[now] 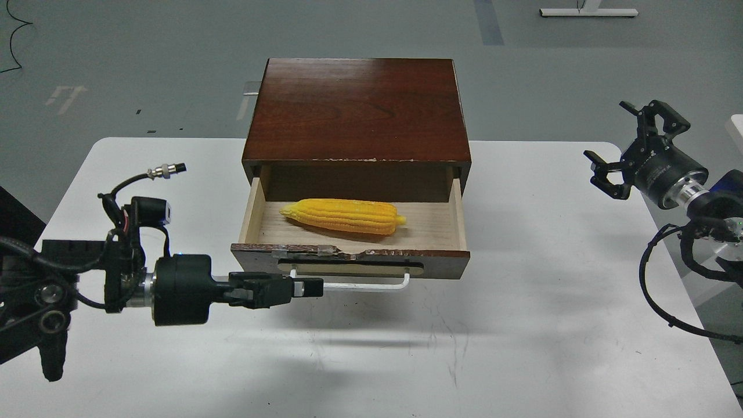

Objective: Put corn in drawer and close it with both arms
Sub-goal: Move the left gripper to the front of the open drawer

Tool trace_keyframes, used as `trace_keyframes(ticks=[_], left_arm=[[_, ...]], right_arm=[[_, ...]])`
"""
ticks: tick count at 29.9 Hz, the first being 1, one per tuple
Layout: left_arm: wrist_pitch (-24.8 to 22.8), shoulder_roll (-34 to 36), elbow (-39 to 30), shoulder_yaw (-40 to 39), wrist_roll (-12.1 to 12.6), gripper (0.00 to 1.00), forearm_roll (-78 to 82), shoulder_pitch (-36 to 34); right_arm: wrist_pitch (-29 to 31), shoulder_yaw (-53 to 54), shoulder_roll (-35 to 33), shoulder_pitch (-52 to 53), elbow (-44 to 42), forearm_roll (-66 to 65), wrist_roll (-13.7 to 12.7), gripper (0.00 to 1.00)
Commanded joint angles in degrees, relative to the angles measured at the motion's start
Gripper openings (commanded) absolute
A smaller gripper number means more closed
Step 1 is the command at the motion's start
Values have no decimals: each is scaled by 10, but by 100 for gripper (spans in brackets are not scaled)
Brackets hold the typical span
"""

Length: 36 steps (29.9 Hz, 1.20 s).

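The corn lies on its side inside the open drawer, tapered end to the left. The drawer is pulled out of the dark wooden cabinet. Its white bar handle faces me. My left gripper points right, low in front of the drawer front, with its tip over the handle's left end. Its fingers overlap from this side, so I cannot tell them apart. My right gripper is open and empty, held in the air well right of the cabinet.
The cabinet stands at the middle back of a white table. The right arm's cables hang over the table's right edge. Grey floor lies beyond the table.
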Motion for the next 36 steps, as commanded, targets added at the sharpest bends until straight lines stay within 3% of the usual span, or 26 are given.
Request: trace_keyframes(ticks=[1,9,16,19,36], left_arm=[[0,-26,0,0,0,0,10,27],[0,-88,17,-3,5,0,37,39],[0,-131,67,-12,58,0,39,36],[0,-138,80,-12,94,0,39,34],[0,-142,96,-26,96,0,35,14]], right_arm=[[0,-3,21,2,-29,-1,0,100],[1,-7,41,5,-72,-12,0,100],[1,-7,44,5,-72,-12,0,100],[0,-7,43,5,-72,-12,0,100],[0,-8,41,5,-73,-25,0,100]])
